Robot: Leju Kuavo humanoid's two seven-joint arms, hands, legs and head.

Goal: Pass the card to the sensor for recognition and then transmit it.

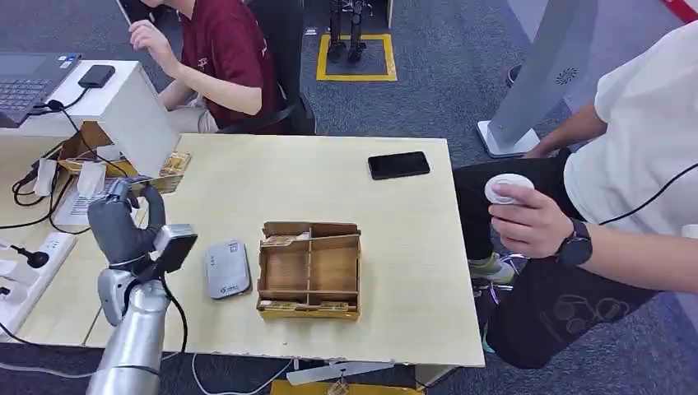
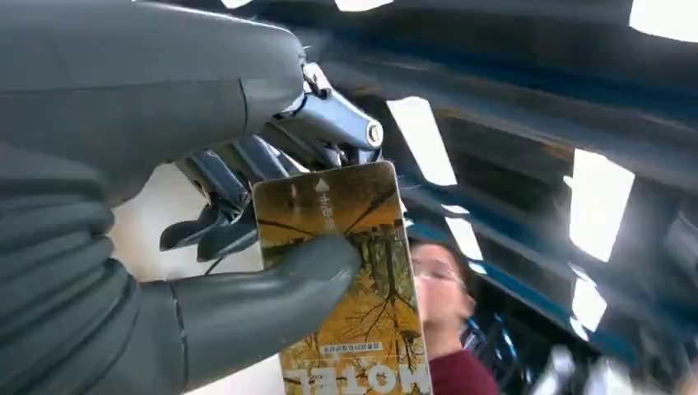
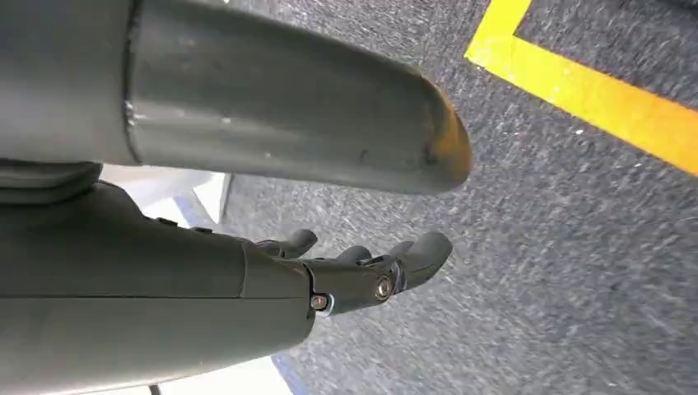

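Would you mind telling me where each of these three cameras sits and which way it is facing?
Head view: high on the body, facing down at the table; left hand raised.
Left wrist view: behind the left hand, facing up at ceiling lights; thumb pinches the card.
Right wrist view: on the hanging arm, facing carpet; right hand empty.
Shared: head and left wrist views both show the left hand.

The card, seen in the left wrist view, carries the word "HOTEL" in large white letters along one end. Smaller print on it is illegible.
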